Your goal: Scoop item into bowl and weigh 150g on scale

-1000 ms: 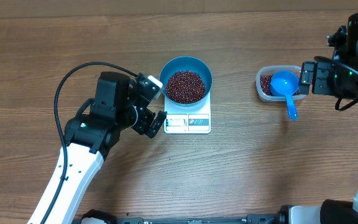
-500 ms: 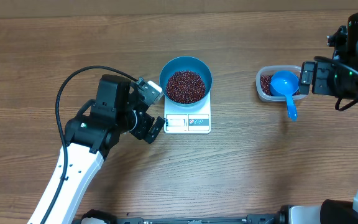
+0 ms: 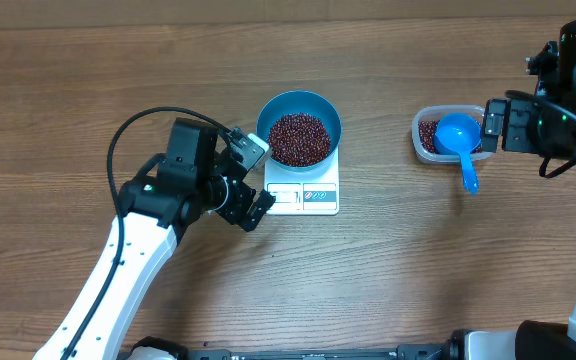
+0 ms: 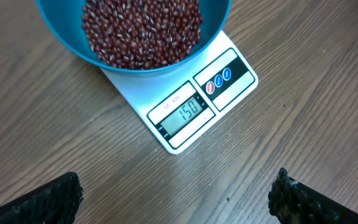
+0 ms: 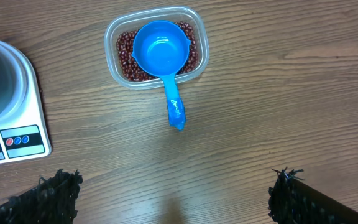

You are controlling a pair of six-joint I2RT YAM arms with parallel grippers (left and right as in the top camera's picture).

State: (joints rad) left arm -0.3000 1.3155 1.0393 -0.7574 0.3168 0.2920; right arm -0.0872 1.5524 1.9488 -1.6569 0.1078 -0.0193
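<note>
**Beans in the bowl, scale showing 150**

The teal bowl (image 3: 299,101) stands on the white scale (image 3: 303,196) at the centre of the worktop (image 3: 418,260), holding a heap of red-brown beans (image 3: 299,139). The display (image 4: 188,110) reads 150, so the weighing looks done.

The left gripper (image 3: 255,180) hovers just left of the scale with its fingers spread wide and empty. The right gripper (image 3: 490,126) is equally open beside the clear tub (image 5: 114,37) at the right, where the blue scoop (image 5: 161,53) rests on the leftover beans.

The beans are probably hard and loose, so they would roll and spill at any tilt. The bowl looks smooth, rigid and now weighted, and is best pinched at its rim and kept level. The scale seems light and likely to slide if nudged.
</note>
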